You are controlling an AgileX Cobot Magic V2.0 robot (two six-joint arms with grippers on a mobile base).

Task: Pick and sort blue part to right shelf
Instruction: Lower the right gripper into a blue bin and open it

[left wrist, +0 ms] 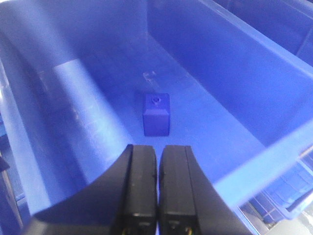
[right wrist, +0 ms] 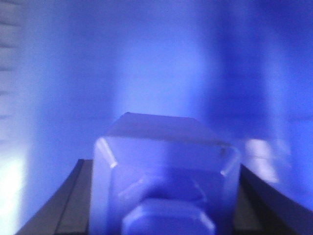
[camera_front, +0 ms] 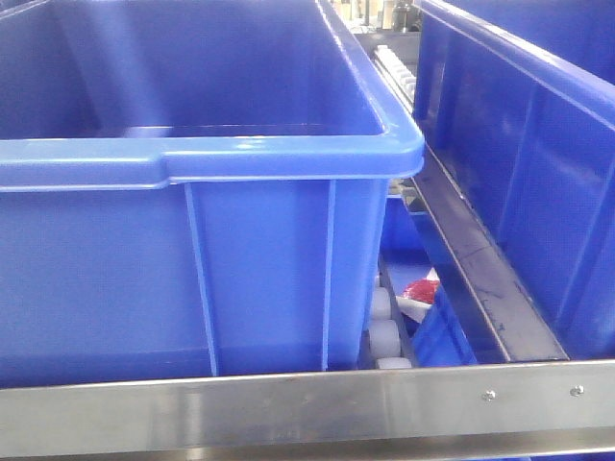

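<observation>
The blue part [left wrist: 156, 115], a squat block with square shoulders and a low round knob, stands upright on the floor of a large blue crate [left wrist: 234, 83] in the left wrist view. My left gripper [left wrist: 159, 149] hangs above and just short of it, shut with nothing between its black fingers. My right gripper [right wrist: 166, 196] is shut on another blue block [right wrist: 166, 161] with bevelled shoulders and a bigger cap, held close to a blurred blue wall. The right shelf's steel front rail [camera_front: 288, 413] crosses the bottom of the front view. Neither gripper shows in that view.
A big blue crate [camera_front: 259, 269] fills the left of the front view and a second crate [camera_front: 519, 144] stands at the right. White rollers [camera_front: 382, 331] and a steel divider [camera_front: 480, 279] run between them. A red and white item [camera_front: 420, 291] lies lower down in the gap.
</observation>
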